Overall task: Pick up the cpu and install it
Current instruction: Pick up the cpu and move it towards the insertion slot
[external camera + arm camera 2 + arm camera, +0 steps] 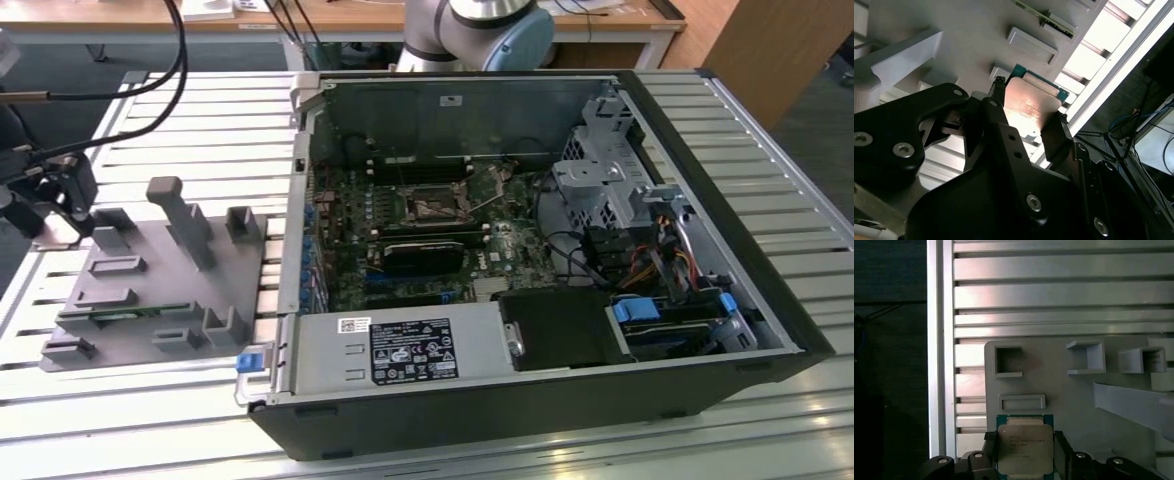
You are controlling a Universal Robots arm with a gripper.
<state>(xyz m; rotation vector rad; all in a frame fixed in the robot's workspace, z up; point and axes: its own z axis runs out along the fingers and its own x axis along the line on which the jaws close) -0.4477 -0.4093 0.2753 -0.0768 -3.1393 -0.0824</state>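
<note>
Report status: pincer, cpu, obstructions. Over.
Status: pincer shut on cpu. Cpu over grey fixture tray, outside computer case. No obstruction seen around it.

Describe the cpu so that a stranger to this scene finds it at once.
On the slatted metal table lies a grey fixture plate with raised holders. At that plate's edge, the black gripper clasps the cpu. It is the one flat square with a shiny metal top on a green board; its neighbours are plain grey shapes.
</note>
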